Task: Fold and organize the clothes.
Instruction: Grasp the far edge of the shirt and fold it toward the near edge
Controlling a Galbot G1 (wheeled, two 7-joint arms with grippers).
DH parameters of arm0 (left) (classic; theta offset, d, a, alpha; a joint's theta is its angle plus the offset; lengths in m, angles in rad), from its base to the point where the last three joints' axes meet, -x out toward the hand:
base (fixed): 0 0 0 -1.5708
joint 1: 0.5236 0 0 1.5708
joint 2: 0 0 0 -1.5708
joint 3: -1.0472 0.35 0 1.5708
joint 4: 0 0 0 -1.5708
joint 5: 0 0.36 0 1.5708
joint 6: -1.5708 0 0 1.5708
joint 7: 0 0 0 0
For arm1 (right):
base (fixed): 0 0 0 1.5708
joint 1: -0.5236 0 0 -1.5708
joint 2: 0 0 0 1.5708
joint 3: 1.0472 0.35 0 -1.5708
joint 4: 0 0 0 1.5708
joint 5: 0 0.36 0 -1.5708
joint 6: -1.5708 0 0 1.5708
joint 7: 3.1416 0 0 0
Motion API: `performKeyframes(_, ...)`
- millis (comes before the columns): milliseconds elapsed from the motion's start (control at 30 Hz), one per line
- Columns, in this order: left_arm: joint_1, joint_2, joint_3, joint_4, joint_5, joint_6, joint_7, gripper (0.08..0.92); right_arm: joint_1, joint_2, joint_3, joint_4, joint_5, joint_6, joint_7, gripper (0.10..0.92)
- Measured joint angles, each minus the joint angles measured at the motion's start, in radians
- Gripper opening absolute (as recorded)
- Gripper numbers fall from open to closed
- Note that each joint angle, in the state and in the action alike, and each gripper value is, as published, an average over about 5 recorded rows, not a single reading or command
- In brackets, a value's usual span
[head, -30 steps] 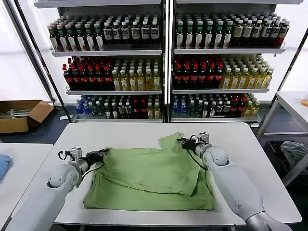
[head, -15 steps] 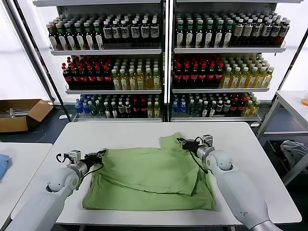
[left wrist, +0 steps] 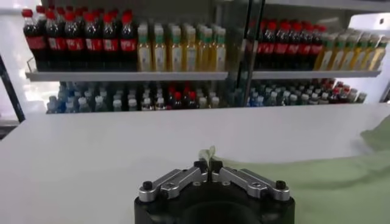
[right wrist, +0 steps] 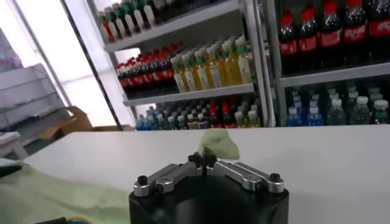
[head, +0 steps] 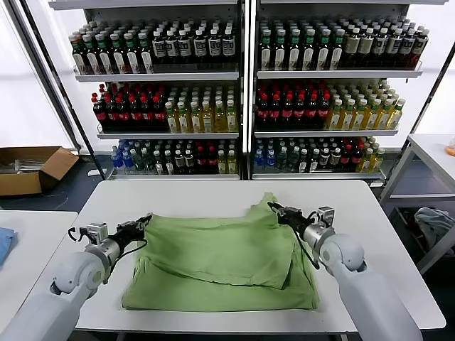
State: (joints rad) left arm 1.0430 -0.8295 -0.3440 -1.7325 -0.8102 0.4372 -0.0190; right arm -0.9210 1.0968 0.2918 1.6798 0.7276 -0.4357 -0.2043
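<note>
A: Starting at the left, what has the left gripper (head: 144,221) got?

B: Its fingers are pinched together on the far left corner of the polo shirt (head: 220,259). In the left wrist view a small tuft of green cloth pokes up between the closed tips (left wrist: 208,164).

A: And the shirt itself?

B: Light green, soft, lying on the white table (head: 213,195) between the two grippers, folded so that an upper layer sits over a wider lower one. The near hem lies close to the table's front edge, on the robot's side of both grippers.

A: The right side?

B: The right gripper (head: 279,209) is closed on the far right corner, where the cloth rises to a small peak. The right wrist view shows a rounded green flap standing just past the closed fingertips (right wrist: 206,161).

A: Anything you can't make out?

B: The collar, buttons and any print don't show; only plain green fabric faces up. Both arms are cut off at the bottom of the head view. Beyond the grippers stand shelves of bottles (head: 242,99), too small to read.
</note>
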Motion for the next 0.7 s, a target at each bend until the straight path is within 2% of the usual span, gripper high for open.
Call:
performKeyframes(400, 0.229, 0.023, -0.146, -0.17, -0.011, 0.001, -0.008, 0.091, -0.33, -0.024, 0.184, 0.261, -0.022, 0.024, -0.012, 0.106)
performKeyframes(700, 0.408, -0.006, -0.187, -0.25, 0.034, 0.006, 0.002, 0.091, -0.542, -0.004, 0.256, 0.341, -0.081, 0.041, -0.024, 0.106)
